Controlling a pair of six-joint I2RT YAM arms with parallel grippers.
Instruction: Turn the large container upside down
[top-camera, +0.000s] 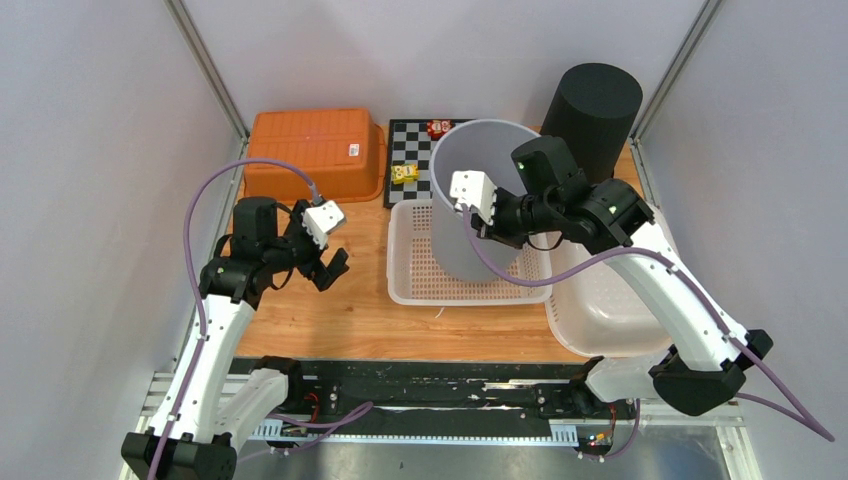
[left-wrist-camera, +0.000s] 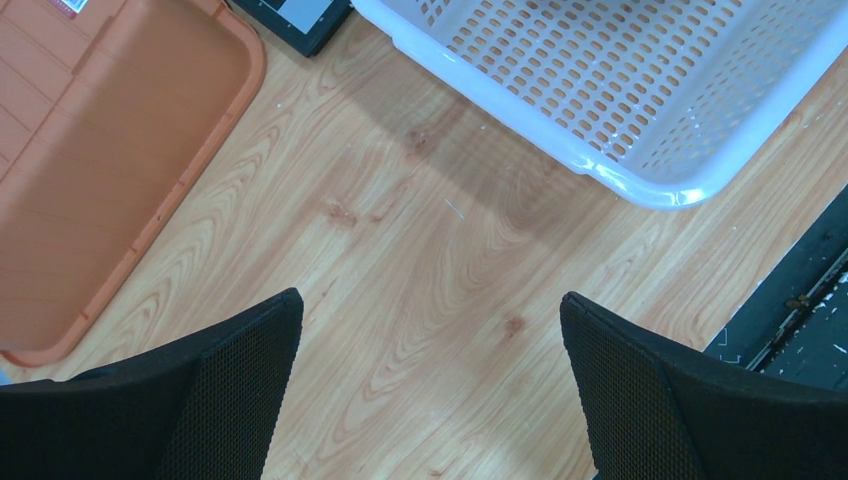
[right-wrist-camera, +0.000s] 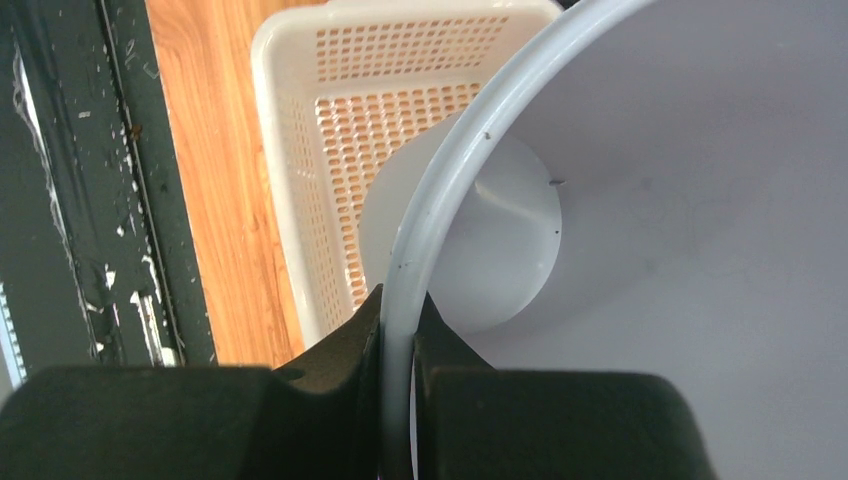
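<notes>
Standing place: the large container (top-camera: 455, 250) stands mouth up in the white basket (top-camera: 420, 295), near the middle of the wooden table (top-camera: 350, 320).
Long axis: about upright, maybe leaning a little. The round bottom sits on the basket floor and the open rim is on top.
Container material: smooth pale grey plastic with a thin wall, a rolled rim and a plain inside. I judge it light but slippery.
Basket material: stiff white plastic, with floor and walls full of small slots and rounded corners.
Neighbours: a matte black cylinder (top-camera: 590, 105) is just behind the container, and an orange tub (top-camera: 315, 150) is far to the left.
Right gripper (right-wrist-camera: 400, 310): pressed onto the near rim of the container, one finger inside and one outside.
Left gripper (left-wrist-camera: 430, 310): spread wide and holding nothing, above bare wood left of the basket.
Nearer arm: the right one, already on the container.
Coming move: I think the rim must be lifted and rolled over. With the wall so thin, the pinch can slip.
</notes>
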